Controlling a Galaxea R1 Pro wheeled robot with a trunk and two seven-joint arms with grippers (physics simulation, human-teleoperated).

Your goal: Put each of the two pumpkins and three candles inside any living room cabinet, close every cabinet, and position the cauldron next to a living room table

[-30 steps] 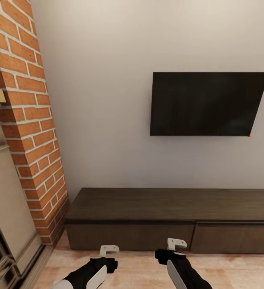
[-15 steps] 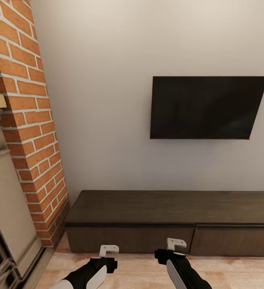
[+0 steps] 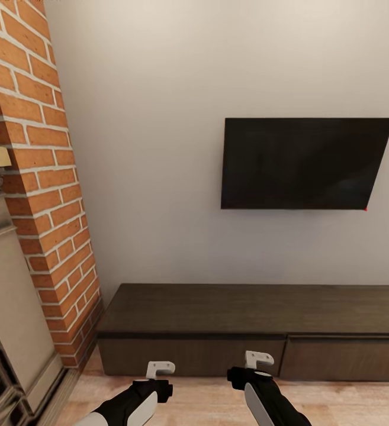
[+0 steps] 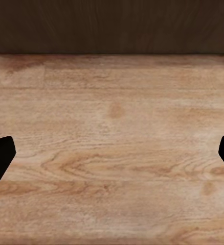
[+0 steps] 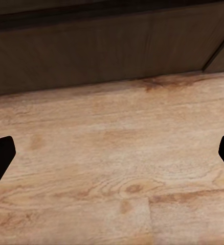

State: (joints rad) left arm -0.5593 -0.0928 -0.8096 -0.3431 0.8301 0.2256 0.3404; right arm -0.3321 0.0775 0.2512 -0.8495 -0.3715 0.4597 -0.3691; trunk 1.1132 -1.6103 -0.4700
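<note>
The robot faced the cabinet (image 3: pixel 253 328) – a long, low, dark-brown unit standing against the pale wall beneath a wall-mounted television (image 3: pixel 304 163), with a brick column (image 3: pixel 37 177) and the grey fireplace (image 3: pixel 5 307) to its left. Its front panels looked shut, though the right-hand one showed a thin line along its upper edge, so I could not tell whether it sat fully closed. No pumpkin, candle or cauldron lay before it, so how much of the stowing was done could not be judged; going by this, the cabinet was yet to be opened or checked. The left gripper (image 3: pixel 160 369) and right gripper (image 3: pixel 258 358) hung low over the wooden floor (image 4: pixel 112 153), just short of the cabinet front – both spread wide and carrying nothing. Compared with a second earlier, the whole view had slid downward slightly, television and cabinet alike, which suggested the camera had tilted or risen rather than anything moving.
</note>
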